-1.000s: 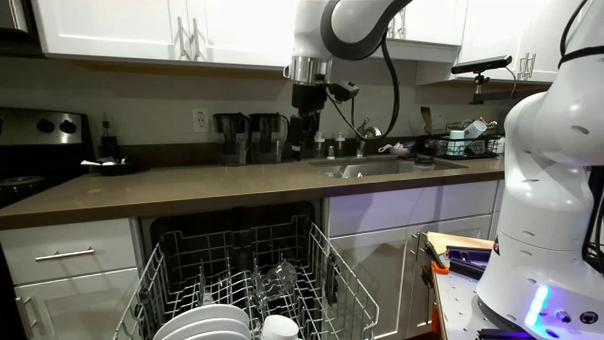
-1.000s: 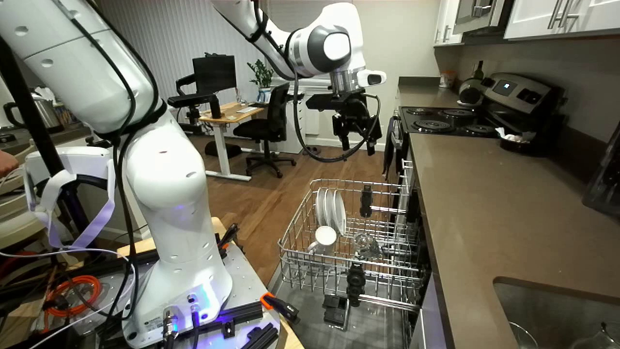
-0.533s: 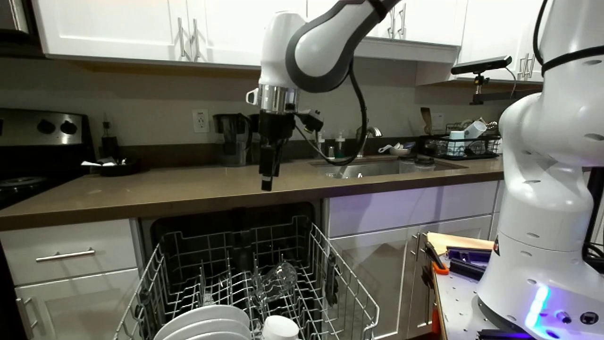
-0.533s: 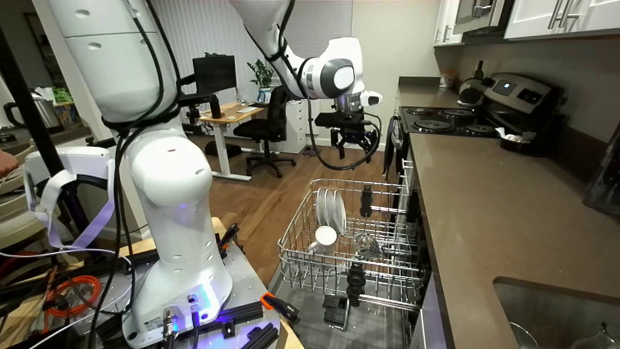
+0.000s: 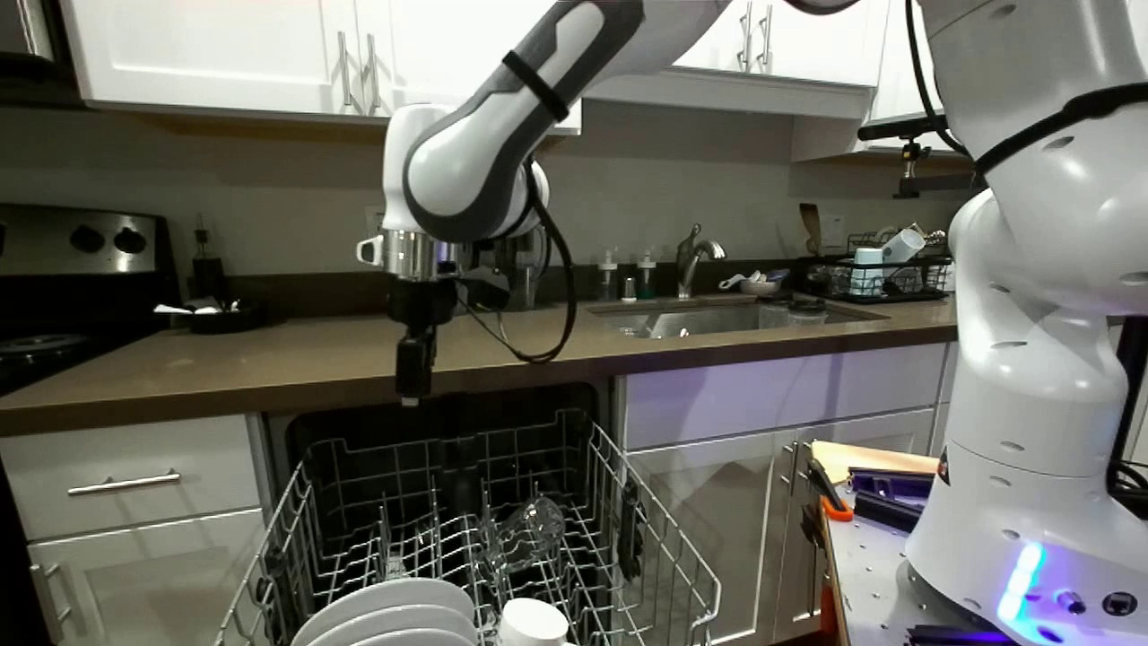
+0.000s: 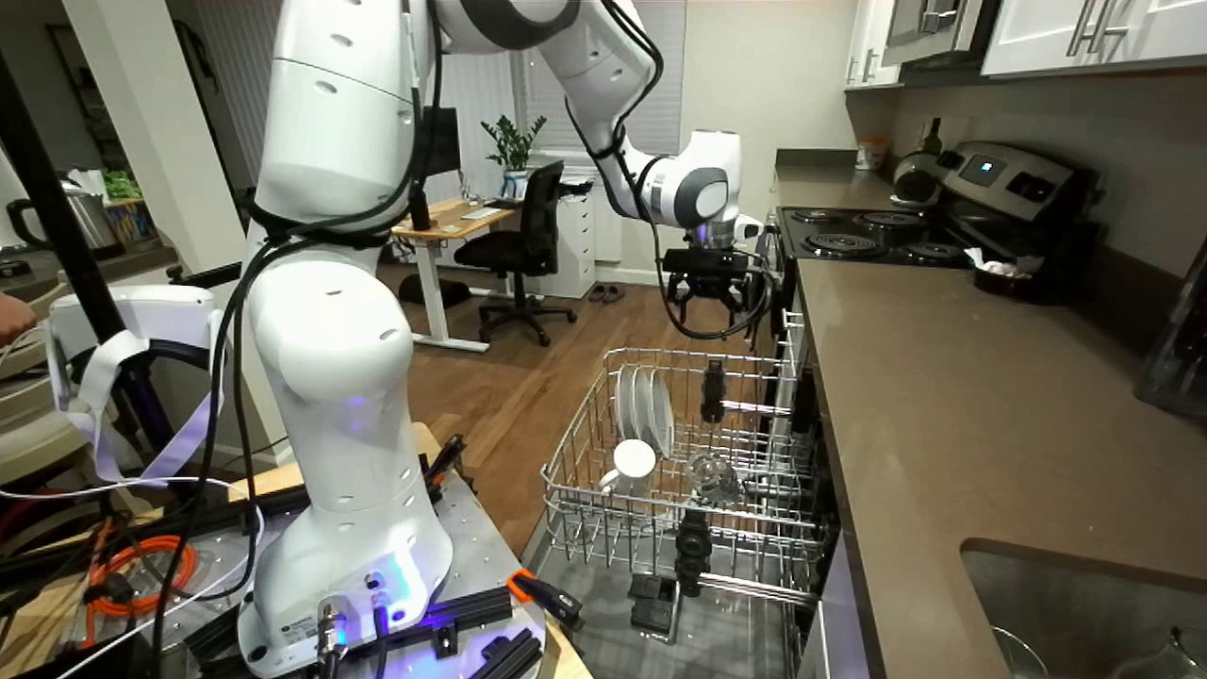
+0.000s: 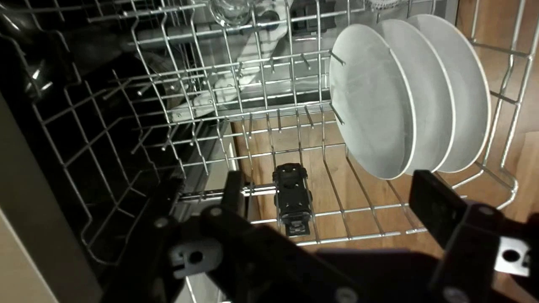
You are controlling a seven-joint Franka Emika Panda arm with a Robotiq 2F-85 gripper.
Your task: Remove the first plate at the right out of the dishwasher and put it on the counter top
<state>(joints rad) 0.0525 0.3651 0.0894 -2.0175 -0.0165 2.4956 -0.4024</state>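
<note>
Three pale grey-white plates stand on edge in a row in the dishwasher's pulled-out wire rack point(image 5: 664, 518). The plate on the right of the row point(image 6: 664, 415) in an exterior view is the one nearest the counter top point(image 6: 943, 405). It is the leftmost and least covered plate point(image 7: 370, 101) in the wrist view. My gripper point(image 5: 411, 395) hangs pointing down above the rack, at about the counter edge's height. In the wrist view the gripper point(image 7: 330, 185) is wide open, with nothing between its fingers. The right finger's tip appears just below the plates' lower edges there.
A white cup point(image 6: 634, 459) stands beside the plates, and a clear glass point(image 6: 714, 476) lies in the rack. The counter's front edge point(image 5: 314, 392) runs above the dishwasher's dark interior point(image 5: 359, 417). The sink point(image 5: 700, 318) and faucet point(image 5: 689, 260) are further along.
In an exterior view the gripper has moved left and down, from over the counter by the sink to above the rack. The gripper still points down. The plates, cup and rack have not moved.
</note>
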